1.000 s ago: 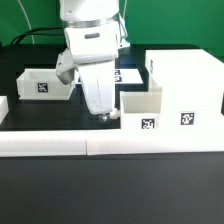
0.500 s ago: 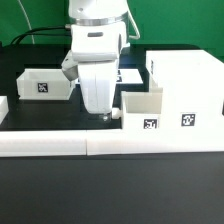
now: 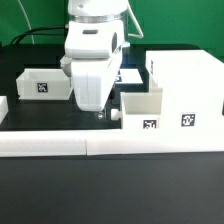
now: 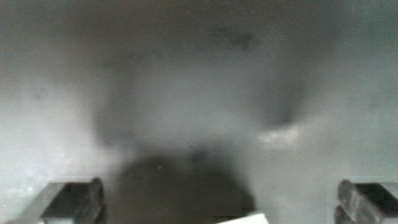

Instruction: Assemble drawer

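Observation:
The big white cabinet shell (image 3: 186, 88) stands at the exterior view's right, with a tag on its front. One small open-topped tray (image 3: 141, 108) sits against the shell's left side, tag facing front. The second tray (image 3: 44, 84) stands apart at the left. My gripper (image 3: 100, 114) hangs low over the black table between the two trays, just left of the nearer tray and not touching it. In the wrist view my fingers (image 4: 71, 203) show far apart at the picture's two lower corners, with a white corner between them at the bottom edge. The rest of that view is a grey blur.
A long low white border bar (image 3: 60, 146) runs along the table's front, just before my gripper. A short white bar (image 3: 3, 108) lies at the left edge. The marker board (image 3: 129, 75) lies behind my arm. A cable hangs at the back.
My hand has shifted a little to the exterior view's right, toward the nearer tray, and turned to face the camera more squarely. The drawer parts have not moved.

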Tool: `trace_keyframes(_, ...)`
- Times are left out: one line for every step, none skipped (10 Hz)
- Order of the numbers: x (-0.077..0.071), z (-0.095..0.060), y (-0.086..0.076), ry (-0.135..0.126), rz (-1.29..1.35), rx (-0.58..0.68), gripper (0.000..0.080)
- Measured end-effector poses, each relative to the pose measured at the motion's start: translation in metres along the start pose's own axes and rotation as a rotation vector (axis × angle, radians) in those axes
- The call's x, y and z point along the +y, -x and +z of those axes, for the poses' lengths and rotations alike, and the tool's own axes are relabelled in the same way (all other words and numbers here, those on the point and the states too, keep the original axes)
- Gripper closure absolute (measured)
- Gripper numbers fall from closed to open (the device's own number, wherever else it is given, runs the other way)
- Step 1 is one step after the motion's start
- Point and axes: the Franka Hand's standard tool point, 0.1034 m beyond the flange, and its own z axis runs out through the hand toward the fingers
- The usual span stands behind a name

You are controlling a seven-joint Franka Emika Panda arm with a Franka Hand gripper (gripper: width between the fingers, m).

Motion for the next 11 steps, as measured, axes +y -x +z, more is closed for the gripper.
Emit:
trace_keyframes(-0.0005, 0.001, -0.0003, -0.002, -0.001, 0.0, 0.015)
trace_keyframes(0.0, 0.0009, 0.001, 0.002, -0.069, -0.003, 0.015)
trace_keyframes(0.0006, 0.0006, 0.0014, 0.006, -0.15, -0.003, 0.015)
trace_keyframes(0.0003, 0.0006, -0.0004, 0.006, -0.178, -0.003, 0.015)
trace_keyframes(0.0004, -0.0005, 0.0001, 0.007, -0.206, -0.016, 0.015)
trace_keyframes(0.0, -0.0024, 0.0002, 0.007, -0.195, -0.023, 0.015)
trace_keyframes(-0.0007, -0.0043, 0.0004, 0.009, -0.155, -0.023, 0.015)
trace_keyframes(-0.0006, -0.0037, 0.0007, 0.009, -0.156, -0.023, 0.015)
trace_keyframes(-0.0008, -0.0033, 0.0009, 0.008, -0.156, -0.023, 0.015)
trace_keyframes(-0.0008, -0.0032, 0.0009, 0.008, -0.156, -0.023, 0.015)
trace_keyframes(-0.0009, -0.003, 0.0007, 0.007, -0.156, -0.023, 0.015)
